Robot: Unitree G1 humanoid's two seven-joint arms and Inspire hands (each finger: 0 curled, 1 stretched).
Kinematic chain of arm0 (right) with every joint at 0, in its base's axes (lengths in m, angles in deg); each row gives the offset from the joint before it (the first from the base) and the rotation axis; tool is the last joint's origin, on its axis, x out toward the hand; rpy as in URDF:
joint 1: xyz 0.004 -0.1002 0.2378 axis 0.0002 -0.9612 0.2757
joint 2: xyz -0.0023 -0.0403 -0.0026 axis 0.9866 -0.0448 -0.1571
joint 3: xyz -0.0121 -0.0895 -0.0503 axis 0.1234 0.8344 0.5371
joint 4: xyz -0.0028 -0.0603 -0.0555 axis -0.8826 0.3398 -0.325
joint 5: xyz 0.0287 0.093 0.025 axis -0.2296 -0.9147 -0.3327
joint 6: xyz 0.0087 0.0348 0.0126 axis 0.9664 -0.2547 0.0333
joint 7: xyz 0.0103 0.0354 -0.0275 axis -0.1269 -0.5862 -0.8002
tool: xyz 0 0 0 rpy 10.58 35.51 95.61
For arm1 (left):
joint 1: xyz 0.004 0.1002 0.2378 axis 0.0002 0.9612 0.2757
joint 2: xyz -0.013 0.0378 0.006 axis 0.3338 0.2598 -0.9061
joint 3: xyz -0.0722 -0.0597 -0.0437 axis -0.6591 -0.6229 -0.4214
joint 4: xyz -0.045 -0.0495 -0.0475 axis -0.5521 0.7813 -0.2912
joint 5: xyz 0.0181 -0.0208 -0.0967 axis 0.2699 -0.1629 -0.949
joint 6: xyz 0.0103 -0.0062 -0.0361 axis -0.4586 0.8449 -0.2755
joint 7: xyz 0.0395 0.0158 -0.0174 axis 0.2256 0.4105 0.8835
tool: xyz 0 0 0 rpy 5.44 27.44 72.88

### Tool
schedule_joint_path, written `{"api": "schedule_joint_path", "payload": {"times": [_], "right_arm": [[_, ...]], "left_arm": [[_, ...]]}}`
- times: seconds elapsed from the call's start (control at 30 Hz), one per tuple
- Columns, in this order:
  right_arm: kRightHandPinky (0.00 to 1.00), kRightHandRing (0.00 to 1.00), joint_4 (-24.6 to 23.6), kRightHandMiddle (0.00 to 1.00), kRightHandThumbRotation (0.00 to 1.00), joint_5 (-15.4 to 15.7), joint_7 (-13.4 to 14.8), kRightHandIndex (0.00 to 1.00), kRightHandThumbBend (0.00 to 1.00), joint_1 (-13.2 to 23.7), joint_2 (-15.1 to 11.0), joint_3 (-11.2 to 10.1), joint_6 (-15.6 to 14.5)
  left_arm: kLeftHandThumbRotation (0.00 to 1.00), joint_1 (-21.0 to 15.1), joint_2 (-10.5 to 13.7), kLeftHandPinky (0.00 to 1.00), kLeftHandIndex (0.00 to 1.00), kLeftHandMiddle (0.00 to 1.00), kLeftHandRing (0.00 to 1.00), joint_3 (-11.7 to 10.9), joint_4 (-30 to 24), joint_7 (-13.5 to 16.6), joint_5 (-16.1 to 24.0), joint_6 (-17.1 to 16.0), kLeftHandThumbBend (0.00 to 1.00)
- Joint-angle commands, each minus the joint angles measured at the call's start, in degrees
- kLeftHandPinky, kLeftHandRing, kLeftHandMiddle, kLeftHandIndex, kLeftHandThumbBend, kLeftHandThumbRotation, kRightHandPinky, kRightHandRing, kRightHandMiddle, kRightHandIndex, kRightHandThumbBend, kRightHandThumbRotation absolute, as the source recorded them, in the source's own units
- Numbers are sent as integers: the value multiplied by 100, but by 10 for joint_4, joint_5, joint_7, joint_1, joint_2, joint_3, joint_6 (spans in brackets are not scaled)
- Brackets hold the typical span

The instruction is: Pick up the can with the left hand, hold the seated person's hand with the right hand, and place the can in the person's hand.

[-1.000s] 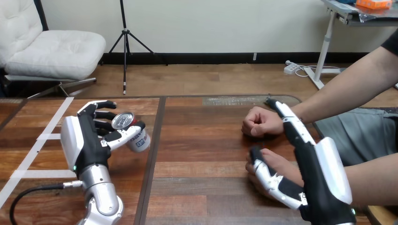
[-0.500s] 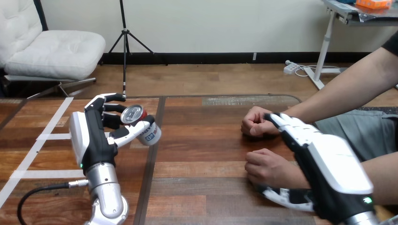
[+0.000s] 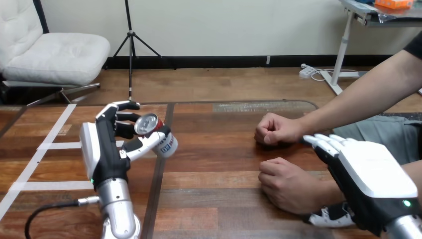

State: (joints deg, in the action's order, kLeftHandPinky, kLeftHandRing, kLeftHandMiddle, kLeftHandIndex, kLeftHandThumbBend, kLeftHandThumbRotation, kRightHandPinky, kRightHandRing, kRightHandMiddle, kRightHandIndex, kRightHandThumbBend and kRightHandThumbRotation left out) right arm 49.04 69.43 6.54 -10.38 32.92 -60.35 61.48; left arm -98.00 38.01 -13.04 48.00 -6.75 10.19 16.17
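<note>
Right now my left hand is clamped on the can, fingers curled behind it and my thumb pressed across its front, holding it above the table in the left-centre of the frame. The can is tilted. Its long axis runs from upper left to lower right, with the silver lid turned up and to the upper left and the base aimed down toward the centre of the table.

My right hand sits at the lower right, lying over the wrist of the person's nearer hand. It is open and has no grip there. That hand is a loose fist, knuckles up, on the wood, and the person's other hand is a fist just above it in the frame.

I judge the step in hand is securing that wrist. To do it well I should close gently, then turn the palm upward and wait for it to open. I should carry the can across only after that, righting it so the base lands in the palm.
</note>
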Motion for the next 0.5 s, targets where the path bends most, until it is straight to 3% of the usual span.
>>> {"api": "schedule_joint_path", "payload": {"times": [0.0,0.13,0.47], "right_arm": [[88,90,-41,89,4,28,-35,85,96,48,-28,-7,-21],[88,90,-43,89,4,46,-73,85,97,60,-46,-5,-38],[84,87,-31,86,4,64,-122,83,100,83,-72,0,-57]], "left_arm": [[0,-12,2,47,58,46,44,2,-42,10,11,-11,73],[0,-5,-3,47,58,46,44,0,-49,6,10,-13,73],[0,4,-7,46,58,46,44,2,-59,9,20,-18,74]]}}
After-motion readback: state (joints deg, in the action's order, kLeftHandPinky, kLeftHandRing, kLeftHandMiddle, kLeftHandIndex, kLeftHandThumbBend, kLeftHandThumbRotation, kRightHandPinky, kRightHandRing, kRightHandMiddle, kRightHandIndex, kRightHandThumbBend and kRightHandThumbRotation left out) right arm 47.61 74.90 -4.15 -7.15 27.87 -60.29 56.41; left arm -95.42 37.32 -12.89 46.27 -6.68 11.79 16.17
